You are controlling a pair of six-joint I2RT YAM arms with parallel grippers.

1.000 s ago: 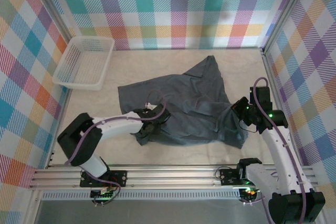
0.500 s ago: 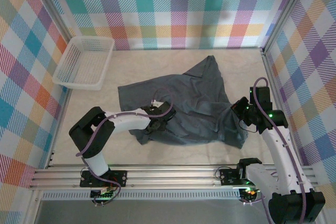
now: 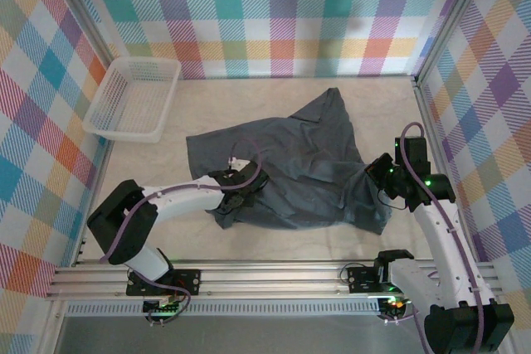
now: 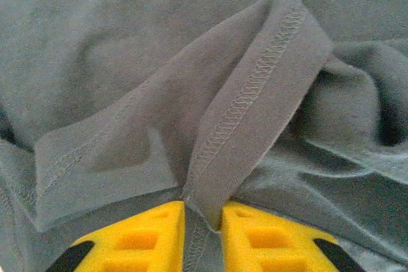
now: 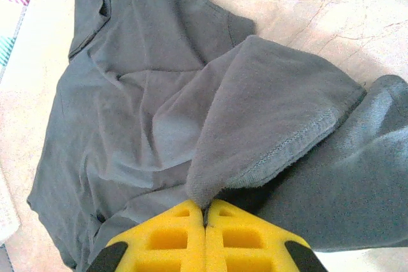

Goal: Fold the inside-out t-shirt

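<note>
Inside-out t-shirt [image 3: 290,163]: slate grey and rumpled, spread over the middle and right of the bench [image 3: 249,97].
Left end effector [image 4: 203,211]: at the shirt's near-left edge, yellow fingers closing on a stitched hem fold.
Right end effector [image 5: 205,211]: at the shirt's right edge, fingers pressed together, pinching a fold of fabric.
White mesh basket [image 3: 146,61]: far left corner, well apart from the shirt.

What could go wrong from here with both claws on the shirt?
The left claw is closing on just a narrow stitched hem at its tips, so it might slip free. The right claw pinches a bunched fold of the t-shirt; pulling may drag layers together, leaving it crumpled.
</note>
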